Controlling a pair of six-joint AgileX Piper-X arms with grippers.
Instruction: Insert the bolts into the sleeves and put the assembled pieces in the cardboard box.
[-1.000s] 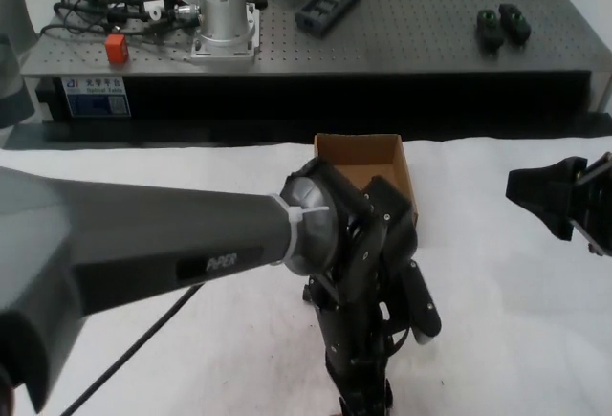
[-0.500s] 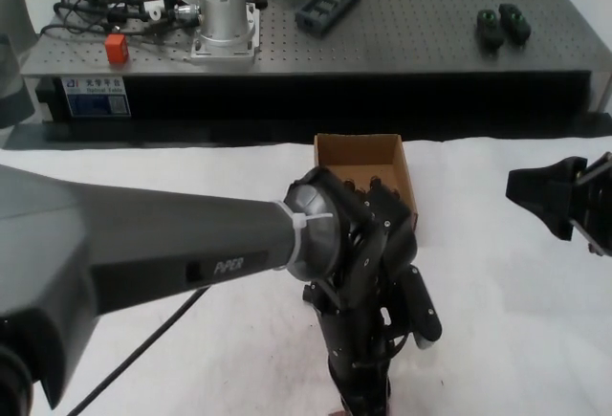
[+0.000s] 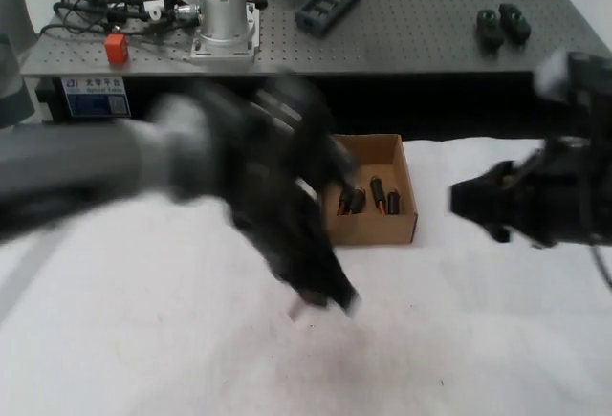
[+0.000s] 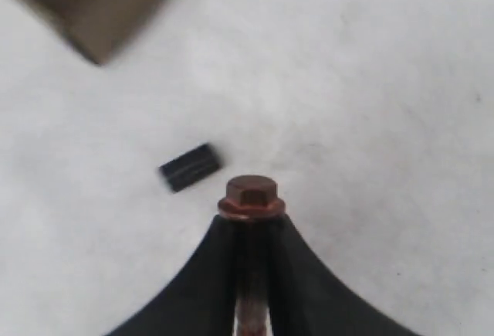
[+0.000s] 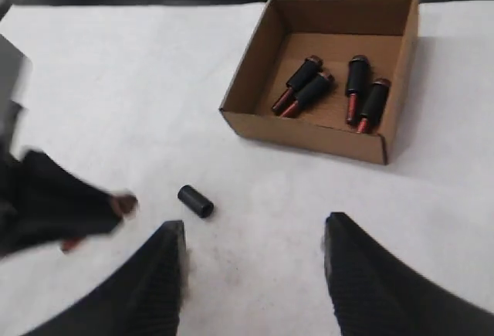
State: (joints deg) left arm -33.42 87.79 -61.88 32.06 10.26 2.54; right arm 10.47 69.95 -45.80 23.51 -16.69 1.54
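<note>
The bolt is pinched in the left tool. The two black fingers press on its stem from both sides. Its brown six-sided head sticks out past their tips.

The sleeve is a short black tube. It lies on its side on the cloth, which is white. The sleeve is just beside the bolt head and does not touch it. In the right wrist view the sleeve lies between the left tool and the box.

The box is brown cardboard, open on top, and sits on the cloth. Four pieces lie inside it in two pairs. Each one is a black sleeve with a red-brown bolt end poking out.

The right tool is spread wide, with nothing between its fingers. It hangs over the cloth, near the sleeve and the box. In the high view the right tool is to the right of the box. The left arm lies across in front of the box's left side.

Behind the cloth is a grey tabletop full of small holes. A black tray and an orange block sit on it.
</note>
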